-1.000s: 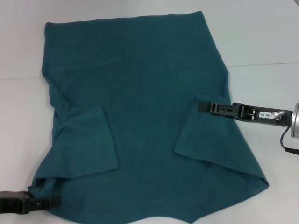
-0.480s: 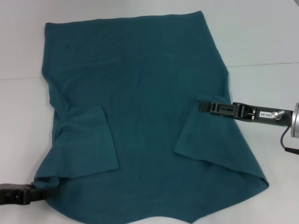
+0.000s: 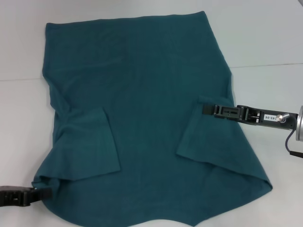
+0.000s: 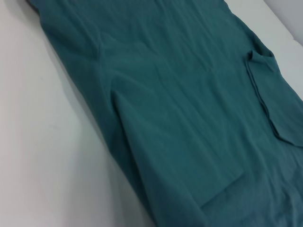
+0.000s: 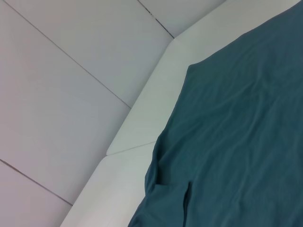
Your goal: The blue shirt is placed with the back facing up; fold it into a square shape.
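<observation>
The blue shirt (image 3: 142, 94) lies flat on the white table (image 3: 265, 38), plain side up. Both sleeves are folded inward onto the body: the left sleeve (image 3: 92, 146) and the right sleeve (image 3: 208, 137). My left gripper (image 3: 47, 193) lies low at the shirt's near left corner, its tip at the fabric edge. My right gripper (image 3: 205, 109) reaches in from the right, with its tip over the upper corner of the folded right sleeve. In the left wrist view the shirt (image 4: 189, 118) fills most of the picture. The right wrist view has the shirt (image 5: 236, 142) and its far corner.
Bare white table surface (image 3: 19, 123) runs along the shirt's left, right and far sides. The shirt's near edge reaches the bottom of the head view. A seam crosses the table (image 3: 270, 65). The right wrist view shows the table's edge (image 5: 137, 137) and tiled floor (image 5: 57, 94) beyond.
My left gripper has drawn back to the left, from over the shirt's near left corner to its edge. The right gripper has shifted very slightly right. The shirt has barely moved.
</observation>
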Tool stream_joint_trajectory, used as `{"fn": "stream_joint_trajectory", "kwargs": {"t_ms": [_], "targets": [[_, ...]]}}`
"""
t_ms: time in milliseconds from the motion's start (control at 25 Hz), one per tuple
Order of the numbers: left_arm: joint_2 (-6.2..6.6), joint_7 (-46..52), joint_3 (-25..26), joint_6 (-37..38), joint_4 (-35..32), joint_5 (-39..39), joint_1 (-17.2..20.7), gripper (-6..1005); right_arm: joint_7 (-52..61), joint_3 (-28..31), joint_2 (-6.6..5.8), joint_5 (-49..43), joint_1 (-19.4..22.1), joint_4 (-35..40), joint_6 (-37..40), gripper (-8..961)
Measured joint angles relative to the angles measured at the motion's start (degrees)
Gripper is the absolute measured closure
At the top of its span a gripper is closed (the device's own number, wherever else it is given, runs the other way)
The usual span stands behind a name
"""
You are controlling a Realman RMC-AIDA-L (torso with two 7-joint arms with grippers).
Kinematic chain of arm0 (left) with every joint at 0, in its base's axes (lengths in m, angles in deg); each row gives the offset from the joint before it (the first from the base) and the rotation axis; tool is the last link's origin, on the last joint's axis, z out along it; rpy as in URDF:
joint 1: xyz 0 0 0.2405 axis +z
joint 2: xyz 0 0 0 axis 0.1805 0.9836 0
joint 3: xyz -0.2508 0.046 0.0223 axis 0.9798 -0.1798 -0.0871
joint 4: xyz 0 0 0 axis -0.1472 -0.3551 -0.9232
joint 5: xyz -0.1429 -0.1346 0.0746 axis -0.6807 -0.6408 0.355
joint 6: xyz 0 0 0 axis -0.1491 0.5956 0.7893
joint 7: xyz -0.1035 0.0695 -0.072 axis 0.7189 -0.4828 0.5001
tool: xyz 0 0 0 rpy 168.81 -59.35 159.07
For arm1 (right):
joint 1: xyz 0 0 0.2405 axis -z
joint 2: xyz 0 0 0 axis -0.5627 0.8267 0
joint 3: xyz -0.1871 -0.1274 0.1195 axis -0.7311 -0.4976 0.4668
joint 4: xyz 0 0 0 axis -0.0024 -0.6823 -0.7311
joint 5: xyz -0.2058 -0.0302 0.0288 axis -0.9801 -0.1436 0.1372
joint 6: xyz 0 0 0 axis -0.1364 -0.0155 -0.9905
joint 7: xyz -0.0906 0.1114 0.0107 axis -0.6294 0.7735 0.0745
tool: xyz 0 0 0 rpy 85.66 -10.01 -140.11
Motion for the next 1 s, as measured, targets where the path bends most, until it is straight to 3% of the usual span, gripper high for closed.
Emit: {"fn": "stream_joint_trajectory", "kwargs": {"t_ms": [360,720,1000], "targets": [[0.03,0.1,0.0,0.3,0.0,0.1,0.2,986,0.3,-0.4,-0.65,-0.9,0.2,-0.1,-0.4,86],[0.09,-0.3,0.0,0.6,0.0,0.0,0.2,986,9.7,-0.7,-4.02,-9.8,1.7,0.8,2.0,86],[0.01,-0.3,0.0,0.3,0.3,-0.2,0.3,987,13.4,-0.4,-4.09,-12.6,5.5,4.5,3.0,86]]}}
